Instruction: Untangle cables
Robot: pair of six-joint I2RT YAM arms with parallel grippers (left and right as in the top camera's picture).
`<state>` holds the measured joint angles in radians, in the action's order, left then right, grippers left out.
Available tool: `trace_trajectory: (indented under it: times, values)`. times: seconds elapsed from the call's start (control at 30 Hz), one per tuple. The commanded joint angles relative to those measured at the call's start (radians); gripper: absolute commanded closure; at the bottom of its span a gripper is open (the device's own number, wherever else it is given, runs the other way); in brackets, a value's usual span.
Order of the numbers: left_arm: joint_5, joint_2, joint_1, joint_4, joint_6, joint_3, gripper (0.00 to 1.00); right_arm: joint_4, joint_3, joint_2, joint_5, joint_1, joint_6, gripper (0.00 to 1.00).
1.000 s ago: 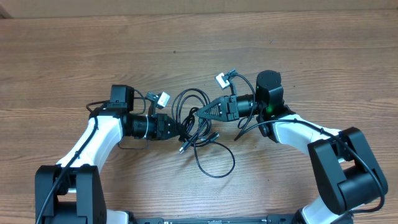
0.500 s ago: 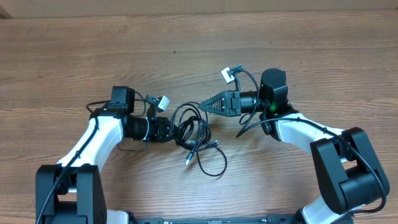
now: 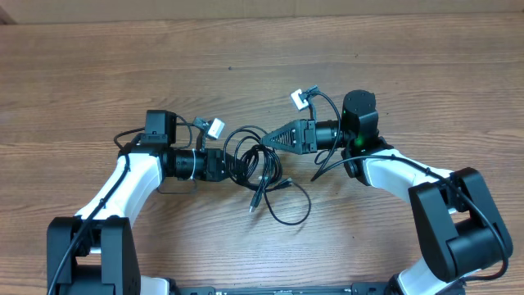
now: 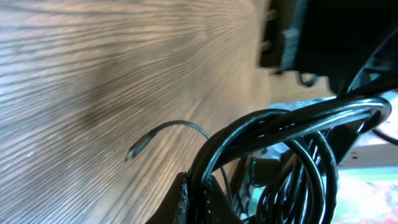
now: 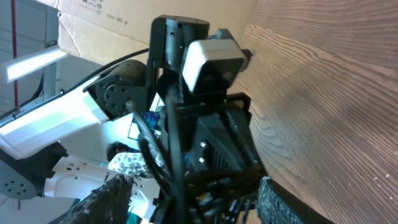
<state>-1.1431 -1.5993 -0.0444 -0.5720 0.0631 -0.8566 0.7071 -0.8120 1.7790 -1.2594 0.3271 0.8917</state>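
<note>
The cables (image 3: 260, 157) are thin black cords bunched in a coil at the table's middle, between my two grippers. One loose loop (image 3: 288, 221) trails toward the near edge, beside a plug end (image 3: 254, 205). My left gripper (image 3: 237, 164) is shut on the coil's left side. In the left wrist view several glossy strands (image 4: 292, 124) loop past its fingertips. My right gripper (image 3: 267, 141) sits at the coil's upper right, open. Its two fingers (image 5: 106, 199) stand wide apart in the right wrist view, with cable strands (image 5: 171, 155) running loose between them.
Wooden table (image 3: 98, 74) all round. White-tagged camera leads stick out above the left wrist (image 3: 215, 127) and the right wrist (image 3: 296, 100). The left arm's camera housing (image 5: 211, 59) fills the right wrist view close ahead. Both arm bases sit at the near edge.
The right gripper has opened and let go of the cables, drawing back a little to the upper right. The left gripper barely moved, and the loose loop swung right.
</note>
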Motion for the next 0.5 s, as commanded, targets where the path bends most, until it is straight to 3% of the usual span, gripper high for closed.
trace_trajectory:
  times: [0.0, 0.23, 0.47]
  values:
    - [-0.097, 0.001, -0.002, 0.004, 0.02, 0.003, 0.96, -0.011, -0.013, -0.016, 0.002, -0.001, -0.04, 0.37]
    - [-0.084, 0.001, -0.002, 0.004, 0.02, 0.003, 0.96, -0.025, -0.013, -0.016, 0.002, 0.0, -0.055, 0.47]
    - [-0.019, 0.001, -0.016, 0.001, -0.003, 0.003, 0.96, -0.024, -0.013, -0.016, 0.005, 0.005, -0.055, 0.49]
